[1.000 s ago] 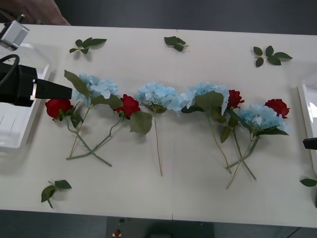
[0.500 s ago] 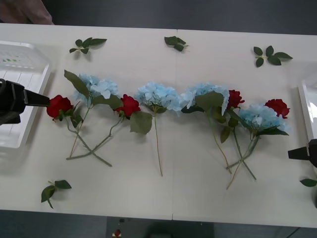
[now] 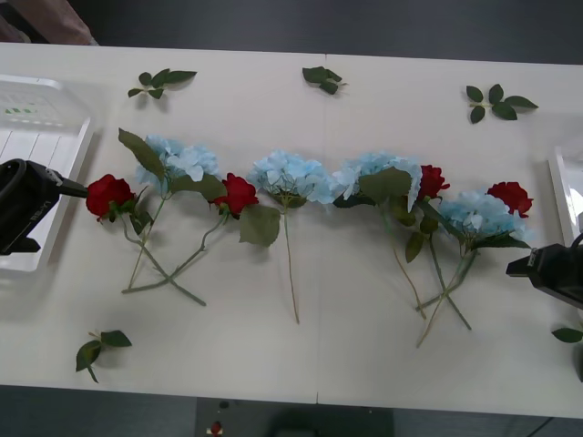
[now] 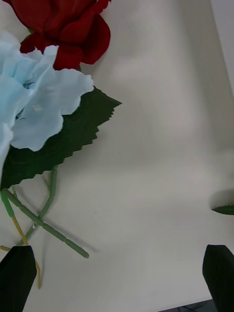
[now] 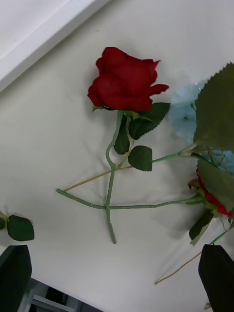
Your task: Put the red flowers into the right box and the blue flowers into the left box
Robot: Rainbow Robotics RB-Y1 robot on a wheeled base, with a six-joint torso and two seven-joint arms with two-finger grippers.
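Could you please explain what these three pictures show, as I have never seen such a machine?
It is a two-armed robot at a white table. One camera looks down from above; two sit on its wrists. Red flowers and blue flowers lie in a row, with loose leaves around. The left gripper, open, is by the leftmost red flower, next to the left box. The right gripper, open, is near the rightmost blue flower and the right box. Nothing is held.

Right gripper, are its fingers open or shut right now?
Open. In the right wrist view the right gripper has its black fingers at the two bottom corners, with bare table between them and nothing held.
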